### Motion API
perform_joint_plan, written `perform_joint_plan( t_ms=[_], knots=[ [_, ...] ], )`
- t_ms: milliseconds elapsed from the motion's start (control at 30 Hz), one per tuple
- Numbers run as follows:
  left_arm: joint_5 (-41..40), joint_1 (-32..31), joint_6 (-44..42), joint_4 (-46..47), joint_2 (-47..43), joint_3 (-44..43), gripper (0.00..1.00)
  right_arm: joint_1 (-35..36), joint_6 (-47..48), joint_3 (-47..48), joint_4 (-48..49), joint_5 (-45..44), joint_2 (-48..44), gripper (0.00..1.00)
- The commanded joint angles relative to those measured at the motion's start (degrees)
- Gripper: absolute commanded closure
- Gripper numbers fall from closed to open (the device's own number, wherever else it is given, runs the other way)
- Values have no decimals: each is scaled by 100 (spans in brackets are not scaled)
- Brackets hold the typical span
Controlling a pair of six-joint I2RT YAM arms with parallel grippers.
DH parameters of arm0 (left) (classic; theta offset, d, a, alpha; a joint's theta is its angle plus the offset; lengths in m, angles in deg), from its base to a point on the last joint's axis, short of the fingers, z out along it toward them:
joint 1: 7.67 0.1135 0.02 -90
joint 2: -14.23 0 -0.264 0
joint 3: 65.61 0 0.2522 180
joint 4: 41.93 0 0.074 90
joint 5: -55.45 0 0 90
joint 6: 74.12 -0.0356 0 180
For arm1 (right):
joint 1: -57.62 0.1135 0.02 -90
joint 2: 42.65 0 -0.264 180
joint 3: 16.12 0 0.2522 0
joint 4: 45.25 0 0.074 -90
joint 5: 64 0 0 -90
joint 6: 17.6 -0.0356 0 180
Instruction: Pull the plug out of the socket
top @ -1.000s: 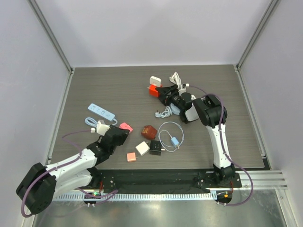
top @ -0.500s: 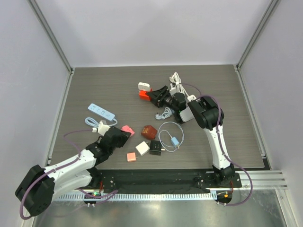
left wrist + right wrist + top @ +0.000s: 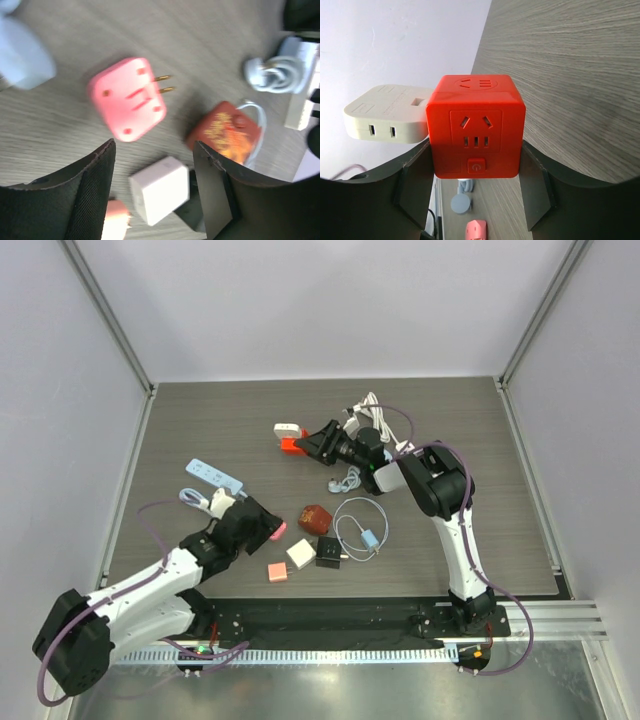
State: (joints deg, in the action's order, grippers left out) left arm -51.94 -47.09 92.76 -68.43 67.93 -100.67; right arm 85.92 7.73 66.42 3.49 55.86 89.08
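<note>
My right gripper (image 3: 476, 152) is clamped on the red socket cube (image 3: 476, 125), gripping it by two opposite faces. The white plug (image 3: 387, 114) juts from the cube's side, over the far middle of the table (image 3: 200, 420). My left gripper (image 3: 152, 172) hangs spread wide and empty, well apart from all that, above a pink plug (image 3: 129, 97) near the front edge.

The worry is the pull. The cube's faces look smooth, so if the left arm tugs the plug at an angle, the pins could bind and the cube could twist or slide out of that grip. Reaching across, the left arm could also sweep the loose adapters (image 3: 301, 553) lying nearby. I can't quite tell from above whether the cube is lifted or resting on the table; if it is resting, it may drag.
</note>
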Motion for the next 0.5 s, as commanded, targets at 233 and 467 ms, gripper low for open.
perform_joint_plan(
  t_ms=[233, 467],
  knots=[
    [-381, 153, -2044, -521, 359, -2263, 34, 9, 718, 664, -291, 757, -112, 99],
    [543, 935, -3898, -1490, 1932, -4107, 26, 71, 1307, 752, -976, 828, -199, 99]
  ],
)
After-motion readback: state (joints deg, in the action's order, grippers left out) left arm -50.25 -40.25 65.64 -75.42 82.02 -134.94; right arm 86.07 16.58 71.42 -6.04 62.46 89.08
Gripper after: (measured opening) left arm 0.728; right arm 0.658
